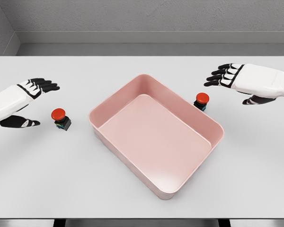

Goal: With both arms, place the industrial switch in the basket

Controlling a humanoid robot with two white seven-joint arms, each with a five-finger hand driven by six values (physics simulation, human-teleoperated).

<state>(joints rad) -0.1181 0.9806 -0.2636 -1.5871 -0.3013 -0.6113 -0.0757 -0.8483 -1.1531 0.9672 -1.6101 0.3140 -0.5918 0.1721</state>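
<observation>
A pink rectangular basket (213, 124) sits turned at an angle in the middle of the white table. One industrial switch (60, 117), red button on a dark base, stands to the left of the basket. A second switch (201, 100) stands just behind the basket's right wall, partly hidden by it. My left hand (32, 100) hovers open beside the left switch, fingers stretched out, apart from it. My right hand (232, 84) hovers open above and to the right of the right switch, holding nothing.
The white table (142, 71) ends at a grey wall at the back and at its front edge near the bottom of the picture.
</observation>
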